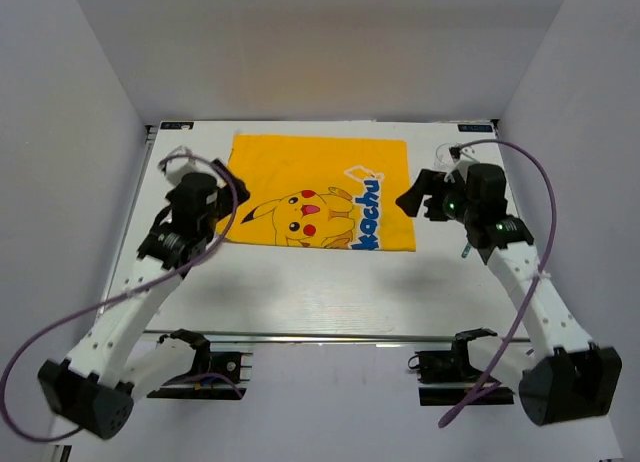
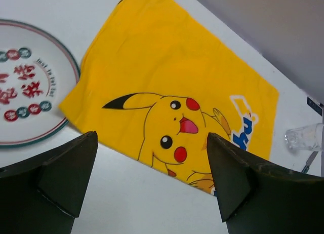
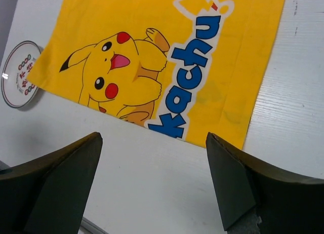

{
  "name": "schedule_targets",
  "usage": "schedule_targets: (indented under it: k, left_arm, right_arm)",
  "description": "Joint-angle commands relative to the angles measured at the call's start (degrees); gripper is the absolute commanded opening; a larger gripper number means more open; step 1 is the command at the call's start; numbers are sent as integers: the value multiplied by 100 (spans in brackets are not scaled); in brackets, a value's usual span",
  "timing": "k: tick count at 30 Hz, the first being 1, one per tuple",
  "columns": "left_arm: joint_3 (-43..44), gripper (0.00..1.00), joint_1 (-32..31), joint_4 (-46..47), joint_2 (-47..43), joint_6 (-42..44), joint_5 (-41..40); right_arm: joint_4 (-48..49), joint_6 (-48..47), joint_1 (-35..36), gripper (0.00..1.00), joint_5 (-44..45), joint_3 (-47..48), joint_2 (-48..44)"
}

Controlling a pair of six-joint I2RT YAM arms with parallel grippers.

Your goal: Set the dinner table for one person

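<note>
The dinner table (image 1: 320, 302) fills the middle of the top view, white, with a metal rail (image 1: 320, 336) along its 6 o'clock edge. A yellow Pikachu cloth (image 1: 320, 187) lies flat on its 12 o'clock half. The left gripper (image 2: 151, 143) hangs at the cloth's 9 o'clock edge, jaws wide, holding nothing; a printed plate (image 2: 25, 82) lies right beside that edge. The right gripper (image 3: 154, 138) hangs at the 3 o'clock edge, also wide and empty. A clear glass (image 2: 304, 138) stands beyond that side.
</note>
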Motion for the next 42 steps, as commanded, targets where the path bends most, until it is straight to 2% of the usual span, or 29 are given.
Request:
schedule_targets:
  k: [1, 2, 4, 5, 7, 8, 9, 12, 15, 19, 24, 28, 36, 40, 42]
  left_arm:
    - [814, 98, -57, -127, 1367, 619, 550]
    - [1627, 98, -57, -329, 2389, 681, 691]
    - [2448, 98, -57, -970, 3423, 778, 981]
    - [3253, 98, -57, -1242, 4316, 700, 939]
    - [3873, 98, -57, -1840, 4998, 655, 948]
    - [4407, 98, -57, -2242, 5532, 524, 808]
    - [4586, 98, -57, -2368, 5746, 514, 781]
    - [4974, 98, -57, -2720, 6239, 417, 641]
    - [4817, 98, -110, -2634, 6530, 461, 666]
    - [4702, 98, -110, -2633, 7022, 409, 789]
    - [4412, 98, -163, -2230, 7225, 409, 921]
    - [5025, 98, -163, -2431, 7829, 409, 1000]
    - [6362, 98, -163, -2659, 8683, 593, 1097]
    - [6478, 98, -163, -2598, 8772, 594, 1167]
    - [6215, 98, -163, -2459, 8624, 532, 1237]
  right_arm:
    - [-53, -171, 173, 89, 146, 639, 930]
    - [-149, -258, 226, 89, 208, 878, 1559]
    - [-641, -277, 393, 89, 653, 1709, 2265]
    - [-834, -277, 576, 89, 848, 2002, 2921]
    - [-1456, -154, 710, 89, 1522, 2800, 3766]
    - [-1599, -67, 867, 89, 1744, 2979, 3971]
    - [-1705, 13, 920, 89, 1877, 3111, 4130]
    - [-1741, 258, 1096, 89, 2054, 3183, 4483]
    - [-1592, 417, 1333, 89, 2115, 3042, 4920]
    - [-1951, 488, 1588, 89, 2606, 3524, 5852]
    - [-1882, 523, 1414, 89, 2599, 3903, 6573]
    - [-2452, 479, 1247, 89, 2757, 4781, 7330]
    - [-2444, 427, 754, 89, 2687, 5010, 7322]
    - [-2436, 234, 710, 89, 2617, 5247, 7410]
    - [-2671, 128, 675, 89, 2651, 5606, 7603]
